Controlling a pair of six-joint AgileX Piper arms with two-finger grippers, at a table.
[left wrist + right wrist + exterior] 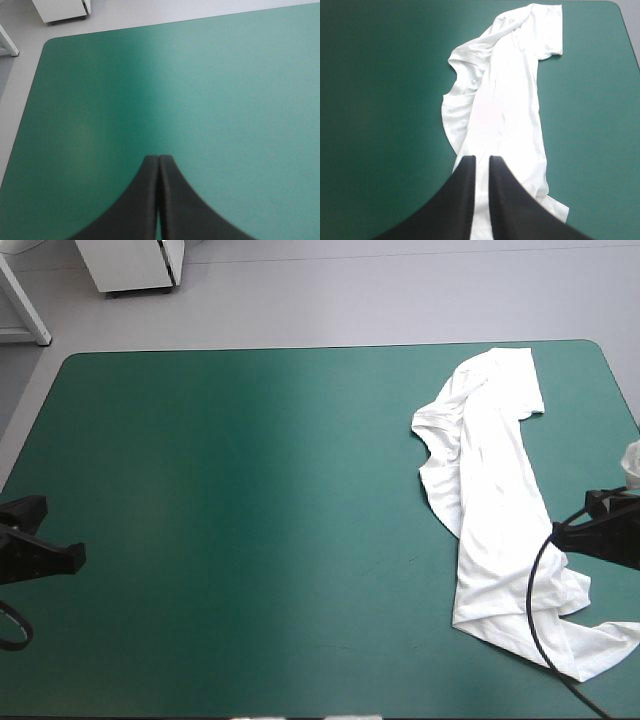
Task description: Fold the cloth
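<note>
Along the right side of the high view, the T-shirt (pixel 495 490) lies on the teal-green table cover (pixel 250 490) as a long, bunched white strip. It runs from near the far right corner down toward the lower right of the frame, close to the near edge. Its far end is wider, with a short straight hem. A rumpled, curved fold bulges out on the side facing the table's middle. The near end fans out into a flat point at the lower right. At the right edge of that view, the right gripper (pixel 560 532) reaches in over the shirt's outer edge, about halfway down the strip. In the right wrist view, the right gripper (pixel 481 159) has its black fingers (pixel 465 200) a narrow slit apart and parallel. White cloth shows through the gap, and the shirt (pixel 510 100) stretches away ahead of the fingers, flat on the cover, so nothing appears gripped. At the left edge of the high view, about halfway down the frame, the left gripper (pixel 72 555) sits well apart from the shirt. In the left wrist view, the left gripper (pixel 159 159) has its fingers (pixel 145 200) pressed together in one pointed arch, holding nothing, over bare cover (pixel 225 100).
</note>
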